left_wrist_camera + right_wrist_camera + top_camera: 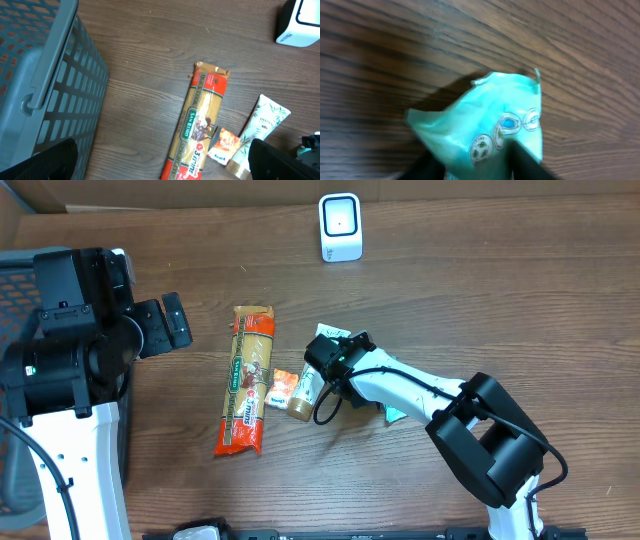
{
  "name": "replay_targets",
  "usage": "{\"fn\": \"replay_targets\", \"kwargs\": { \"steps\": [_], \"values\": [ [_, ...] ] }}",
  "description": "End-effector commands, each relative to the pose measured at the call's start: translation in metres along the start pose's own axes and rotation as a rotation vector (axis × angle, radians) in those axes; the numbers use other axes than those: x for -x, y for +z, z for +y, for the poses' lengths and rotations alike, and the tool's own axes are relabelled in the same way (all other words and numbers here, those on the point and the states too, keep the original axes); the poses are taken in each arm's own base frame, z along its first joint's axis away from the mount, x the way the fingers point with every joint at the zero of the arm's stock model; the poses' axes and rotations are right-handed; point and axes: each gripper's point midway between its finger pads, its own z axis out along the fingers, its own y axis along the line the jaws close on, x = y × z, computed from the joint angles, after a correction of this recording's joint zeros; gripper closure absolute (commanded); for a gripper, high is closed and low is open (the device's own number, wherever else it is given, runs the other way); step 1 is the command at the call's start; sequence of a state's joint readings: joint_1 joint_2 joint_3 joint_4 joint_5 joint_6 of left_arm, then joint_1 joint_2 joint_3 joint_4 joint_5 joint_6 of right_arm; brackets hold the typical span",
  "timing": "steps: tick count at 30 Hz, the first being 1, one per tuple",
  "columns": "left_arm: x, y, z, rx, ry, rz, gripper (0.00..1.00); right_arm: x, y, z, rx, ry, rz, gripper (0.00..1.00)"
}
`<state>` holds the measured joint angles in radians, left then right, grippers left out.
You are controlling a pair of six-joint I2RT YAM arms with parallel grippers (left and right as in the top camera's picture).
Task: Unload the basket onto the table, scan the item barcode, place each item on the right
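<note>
At the far left a grey slatted basket is seen, its wall filling the left side of the left wrist view, while overhead it is mostly covered by the left arm. The left gripper is held spread wide and empty above the wooden table, just right of the basket. Next a long spaghetti packet is laid flat; its lettering is clearest from the left wrist. A small orange sachet lies touching its right edge, and a white tube with a gold cap lies tilted just beside that.

The right gripper is lowered just right of the tube. From overhead its fingers are hidden under the wrist, and only a sliver of teal shows beneath the white arm. The right wrist view fills the gap: a crumpled teal pouch lies between the two closing dark fingers (blurred at the bottom edge), its top tented over the wood and a shadow thrown to the left. No barcode can be made out on it.

A white scanner stands upright at the far edge of the table, well apart from the pouch; it is missing from the right wrist view
</note>
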<state>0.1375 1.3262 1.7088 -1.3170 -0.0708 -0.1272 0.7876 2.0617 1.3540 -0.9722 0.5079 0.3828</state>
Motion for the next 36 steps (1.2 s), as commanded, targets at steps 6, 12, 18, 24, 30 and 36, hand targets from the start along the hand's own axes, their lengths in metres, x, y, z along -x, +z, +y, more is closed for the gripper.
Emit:
{"fn": "replay_targets", "kwargs": {
  "steps": [6,12,18,24,30,36],
  "values": [
    [0.001,-0.001,-0.003,-0.014,0.017,-0.003,0.0,-0.038,0.03,0.013,0.052,-0.025,0.156,0.96],
    [0.001,-0.001,-0.003,-0.014,0.017,-0.003,0.0,-0.038,0.023,0.017,0.121,-0.007,0.203,0.96],
    [0.001,-0.001,-0.003,-0.014,0.017,-0.003,0.0,-0.017,-0.019,0.026,0.34,-0.001,0.193,0.96],
    [0.001,-0.001,-0.003,-0.014,0.017,-0.003,0.0,0.017,-0.092,0.016,0.695,0.051,0.05,0.96],
    [0.001,-0.001,-0.003,-0.014,0.017,-0.003,0.0,0.033,-0.143,0.004,1.18,0.028,-0.027,0.96],
    [0.001,-0.001,-0.003,-0.014,0.017,-0.003,0.0,0.025,-0.131,-0.011,1.401,0.087,-0.04,0.96]
  ]
}}
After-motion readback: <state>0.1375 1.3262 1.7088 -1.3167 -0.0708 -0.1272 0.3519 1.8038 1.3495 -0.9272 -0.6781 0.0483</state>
